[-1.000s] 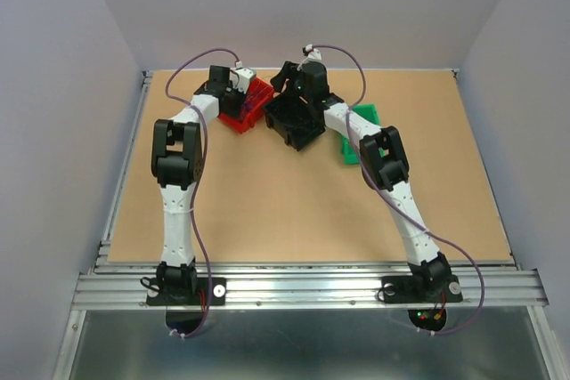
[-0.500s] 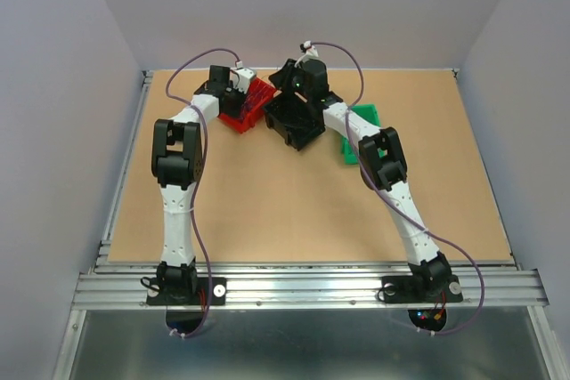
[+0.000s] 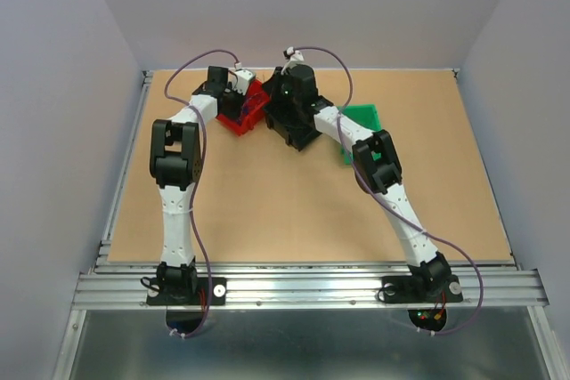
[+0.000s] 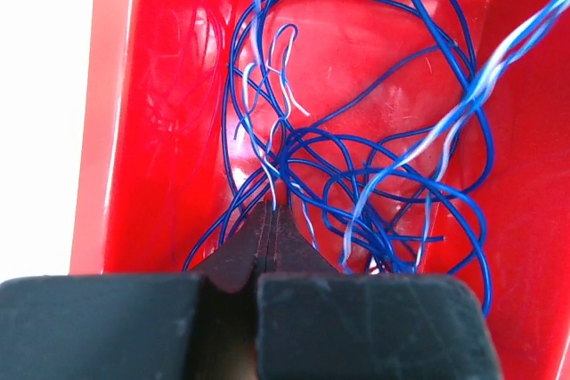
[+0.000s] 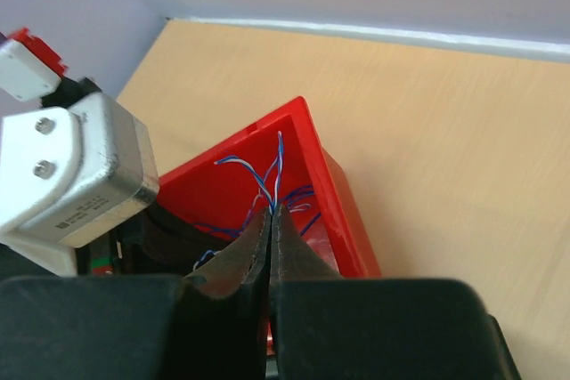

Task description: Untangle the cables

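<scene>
The cables [image 4: 356,184] are a loose tangle of thin blue and blue-white wires lying in a red bin [image 4: 151,86]. In the left wrist view my left gripper [image 4: 272,211] is down inside the bin, shut, with a blue-white strand pinched at its tips. In the right wrist view my right gripper [image 5: 272,209] is shut at the bin's [image 5: 343,211] corner on a few cable strands [image 5: 272,171] that stick up past its tips. In the top view both grippers meet over the red bin [image 3: 256,106].
A black bin [image 3: 298,131] stands right beside the red one, under the right arm. A green bin [image 3: 361,122] lies further right. The left wrist's metal housing [image 5: 71,175] is close on the left of my right gripper. The tabletop [image 3: 267,202] is brown board.
My right gripper has swung left from above the black bin to the red bin and closed on a few strands. The left arm has stayed put, shut.
</scene>
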`<state>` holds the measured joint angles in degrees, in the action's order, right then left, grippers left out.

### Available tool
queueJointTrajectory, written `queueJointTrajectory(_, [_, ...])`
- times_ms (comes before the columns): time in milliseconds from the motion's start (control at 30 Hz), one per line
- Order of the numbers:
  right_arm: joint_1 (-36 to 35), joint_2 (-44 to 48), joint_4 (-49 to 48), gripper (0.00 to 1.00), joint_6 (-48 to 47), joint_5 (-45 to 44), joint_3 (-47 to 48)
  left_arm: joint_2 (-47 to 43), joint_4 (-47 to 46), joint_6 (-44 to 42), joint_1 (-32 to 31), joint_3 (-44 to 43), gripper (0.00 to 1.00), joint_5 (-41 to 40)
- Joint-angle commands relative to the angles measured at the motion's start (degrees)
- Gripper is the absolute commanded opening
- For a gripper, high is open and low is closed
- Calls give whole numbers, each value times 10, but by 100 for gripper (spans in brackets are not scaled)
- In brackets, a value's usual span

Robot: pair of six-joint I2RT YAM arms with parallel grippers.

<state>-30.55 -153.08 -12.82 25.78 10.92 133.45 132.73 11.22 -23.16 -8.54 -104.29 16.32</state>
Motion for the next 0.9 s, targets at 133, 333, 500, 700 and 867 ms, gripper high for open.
queueJointTrajectory(133, [-41, 5, 96, 1, -77, -71, 46, -47, 26, -3, 0, 21, 0, 21])
queueJointTrajectory(333, [-41, -22, 142, 0, -81, -66, 88, -72, 9, -6, -3, 47, 0, 48])
queueJointTrajectory(500, [-40, -11, 173, 0, -85, -73, 81, -106, -20, -15, -17, 92, 0, 46])
queueJointTrajectory(700, [-40, -2, 213, 1, -79, -79, 78, -112, -24, -5, -17, 95, 0, 39])
queueJointTrajectory(867, [-40, 12, 210, 12, -83, -85, 58, -136, -48, 14, -2, 114, 12, 45])
